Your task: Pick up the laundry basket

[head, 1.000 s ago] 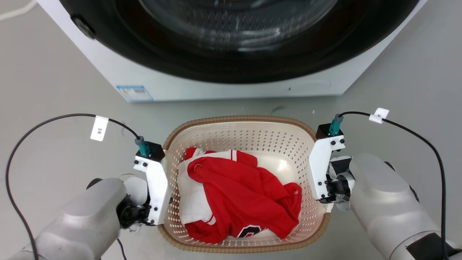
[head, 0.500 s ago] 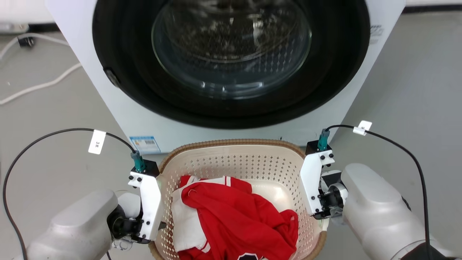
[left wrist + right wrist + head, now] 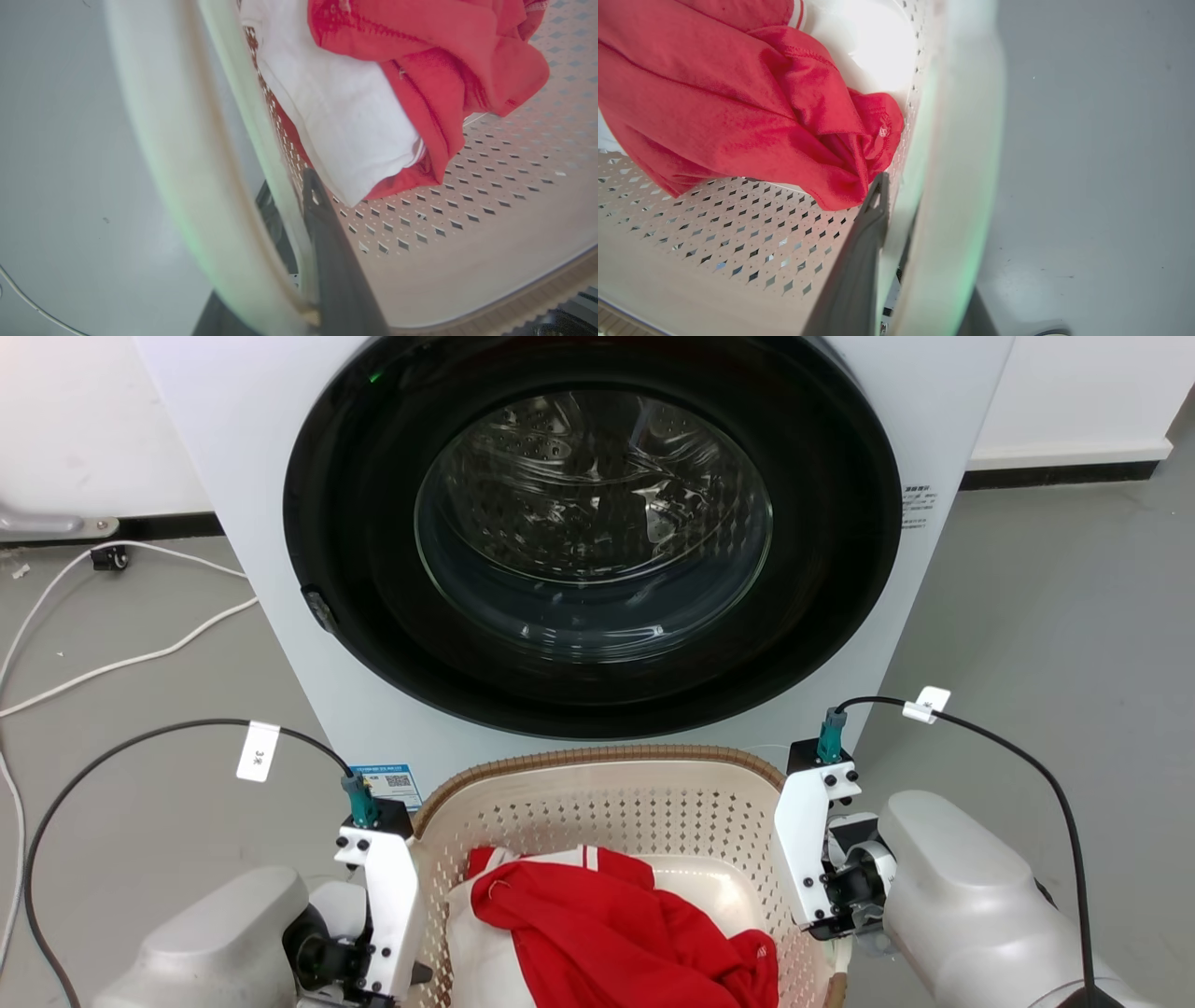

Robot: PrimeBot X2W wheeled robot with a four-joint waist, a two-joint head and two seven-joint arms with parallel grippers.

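The laundry basket (image 3: 597,761) is cream with a perforated wall and a brown woven rim. It hangs between my arms at the bottom of the head view, holding a red garment (image 3: 616,933) and a white one (image 3: 471,966). My left gripper (image 3: 294,210) is shut on the basket's left wall (image 3: 196,154), one dark finger (image 3: 327,242) inside and the other outside. My right gripper (image 3: 894,219) clamps the right wall (image 3: 952,163) the same way, with its inner finger (image 3: 866,242) beside the red cloth (image 3: 738,107). The white wrist mounts (image 3: 387,896) (image 3: 803,840) flank the rim.
A white front-loading washing machine (image 3: 233,448) with a round dark glass door (image 3: 593,523), shut, stands directly behind the basket. White cables (image 3: 121,663) trail over the grey floor at the left. Open floor (image 3: 1055,597) lies to the right.
The head camera has risen and tilted up, bringing the whole washer door into view. The basket has come up with both grippers; its far rim now overlaps the washer's front. Both grips are unchanged.
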